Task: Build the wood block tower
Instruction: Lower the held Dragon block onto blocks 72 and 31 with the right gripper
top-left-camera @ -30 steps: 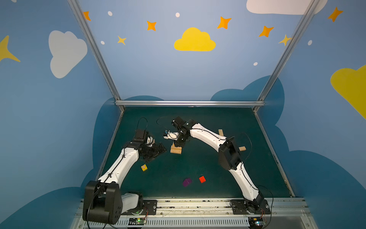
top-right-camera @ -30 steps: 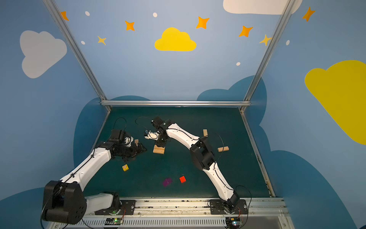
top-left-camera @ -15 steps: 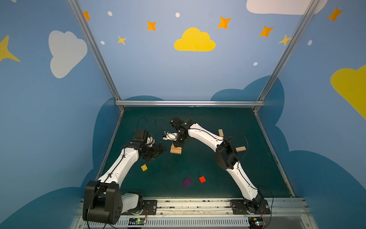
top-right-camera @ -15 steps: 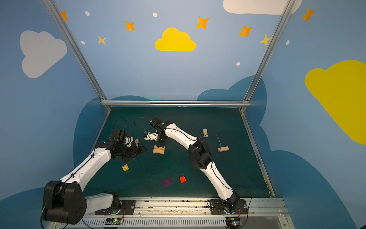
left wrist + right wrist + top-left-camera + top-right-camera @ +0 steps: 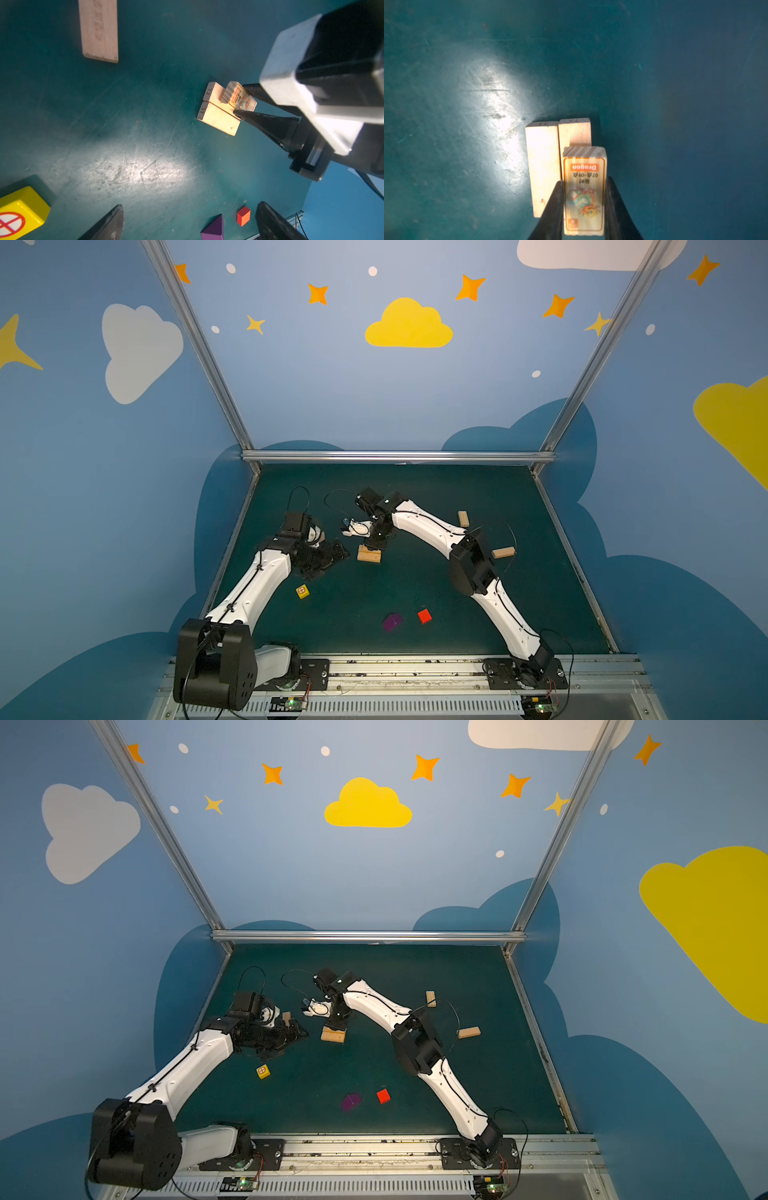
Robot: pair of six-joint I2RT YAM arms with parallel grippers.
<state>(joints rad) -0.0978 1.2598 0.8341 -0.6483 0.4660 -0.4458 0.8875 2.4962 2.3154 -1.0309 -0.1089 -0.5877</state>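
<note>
Right elbow (image 5: 471,568) shifted leftward; right end effector (image 5: 584,181) clenched on printed plank (image 5: 241,97) over two planks (image 5: 543,162).

Mid-surface (image 5: 436,489), plank 31 (image 5: 543,166) and plank 72 (image 5: 575,131) lie side by side, touching; the Dragon plank (image 5: 583,187) hangs over plank 72, contact unclear. A fourth plank (image 5: 286,1016) lies just left. Well apart at right lie a rear plank (image 5: 463,518) and a nearer plank (image 5: 503,552). Up front: marked cube (image 5: 302,591) left; centre-left triangular piece (image 5: 392,622) beside centre-right cube (image 5: 424,616).
</note>
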